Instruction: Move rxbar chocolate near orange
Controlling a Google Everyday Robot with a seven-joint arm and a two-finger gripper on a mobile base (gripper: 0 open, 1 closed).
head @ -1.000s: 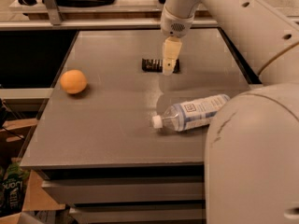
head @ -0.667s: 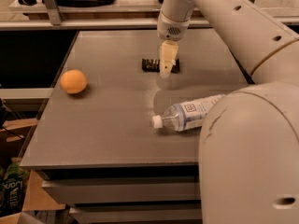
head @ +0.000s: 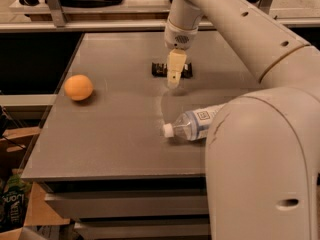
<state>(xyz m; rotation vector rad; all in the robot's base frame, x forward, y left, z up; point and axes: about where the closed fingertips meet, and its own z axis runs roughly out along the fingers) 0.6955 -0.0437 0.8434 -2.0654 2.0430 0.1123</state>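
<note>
The rxbar chocolate point(head: 159, 69), a small dark flat bar, lies on the grey table top point(head: 115, 129) toward the back, partly hidden behind my gripper. My gripper point(head: 174, 79) with pale yellow fingers hangs right over the bar's middle, pointing down. The orange point(head: 78, 87) sits on the table at the left, well apart from the bar.
A clear plastic water bottle point(head: 192, 124) lies on its side at the table's front right, cap toward the left. My large white arm point(head: 260, 149) fills the right foreground. Cardboard boxes point(head: 15, 149) stand on the floor at the left. A shelf edge point(head: 100, 24) runs behind the table.
The gripper has shifted slightly left and toward the bar. The bar, orange and bottle have not moved.
</note>
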